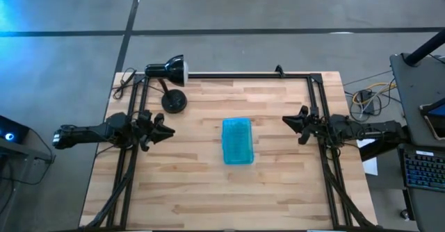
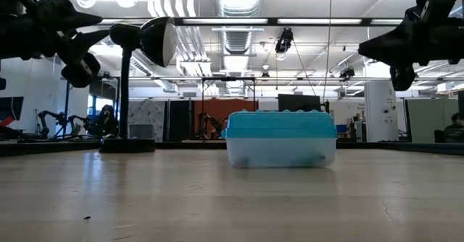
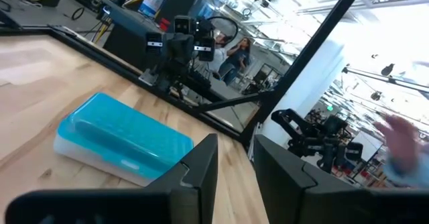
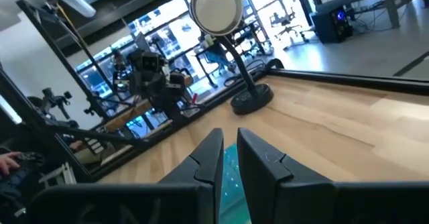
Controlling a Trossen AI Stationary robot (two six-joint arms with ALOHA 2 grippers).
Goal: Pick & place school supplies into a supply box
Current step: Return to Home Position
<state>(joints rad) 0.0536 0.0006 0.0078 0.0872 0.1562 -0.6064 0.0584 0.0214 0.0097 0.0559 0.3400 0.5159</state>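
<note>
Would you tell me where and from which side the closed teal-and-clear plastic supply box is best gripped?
Probably across the narrow width at mid-length, coming straight down from above. The closed teal-and-clear plastic supply box lies flat on the wooden table, its long sides straight, parallel and free. The left gripper and right gripper hang clear of it.

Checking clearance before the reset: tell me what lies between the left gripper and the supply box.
Nothing but bare wooden table separates the left gripper from the closed supply box, as the high view shows.
</note>
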